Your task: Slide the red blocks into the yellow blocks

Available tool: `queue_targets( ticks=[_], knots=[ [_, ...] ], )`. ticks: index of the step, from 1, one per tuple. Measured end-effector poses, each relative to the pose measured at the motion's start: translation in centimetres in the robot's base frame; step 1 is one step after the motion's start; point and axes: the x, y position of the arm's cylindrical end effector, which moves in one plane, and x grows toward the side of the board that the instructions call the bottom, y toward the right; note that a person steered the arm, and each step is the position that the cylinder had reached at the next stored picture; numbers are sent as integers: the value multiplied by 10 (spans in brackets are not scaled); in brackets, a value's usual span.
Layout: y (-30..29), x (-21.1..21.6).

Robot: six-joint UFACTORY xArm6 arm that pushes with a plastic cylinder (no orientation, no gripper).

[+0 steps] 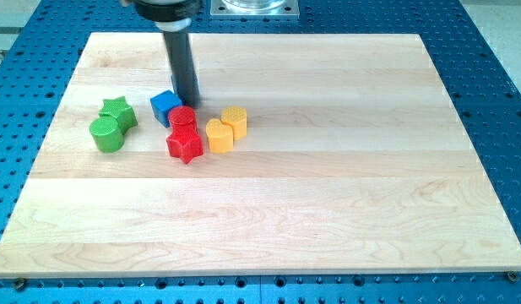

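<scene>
Item 1. Bench (328, 211): pale wooden board lying on a blue perforated surface (496, 76). All blocks sit in its top-left quarter.

Item 2. Rod (181, 63): straight, dark, coming down from the view's top. My tip (191, 103) rests on the bench just beside the blue cube's right face and just above the red cylinder; whether it touches either cannot be told. The arm carries no claw, so no apart or together state applies.

Item 3. Red cylinder (182, 117): toward the bench's top-left corner, right of and below the blue cube, close against it.

Item 4. Red star (185, 145): directly below the red cylinder and touching it, on the side nearer the bench's bottom edge.

Item 5. Yellow heart-shaped block (218, 135): just right of the two red blocks, with a narrow gap or bare contact; which one cannot be told.

Item 6. Yellow block, roughly hexagonal (236, 121): touching the yellow heart-shaped block on its upper right.

Item 7. Blue cube (165, 107): left of my tip.

Item 8. Green star (118, 112): well left of the blue cube, nearer the bench's left edge.

Item 9. Green cylinder (105, 134): touching the green star, below and left of it.
</scene>
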Motion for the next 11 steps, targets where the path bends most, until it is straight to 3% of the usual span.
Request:
queue_targets(
  ticks=[1,3,4,6,8,9,10,11],
  knots=[
    [15,14],
    [-77,18],
    [-91,34],
    [-13,45],
    [-47,94],
    [-6,105],
    [-14,124],
    [-95,140]
  ],
)
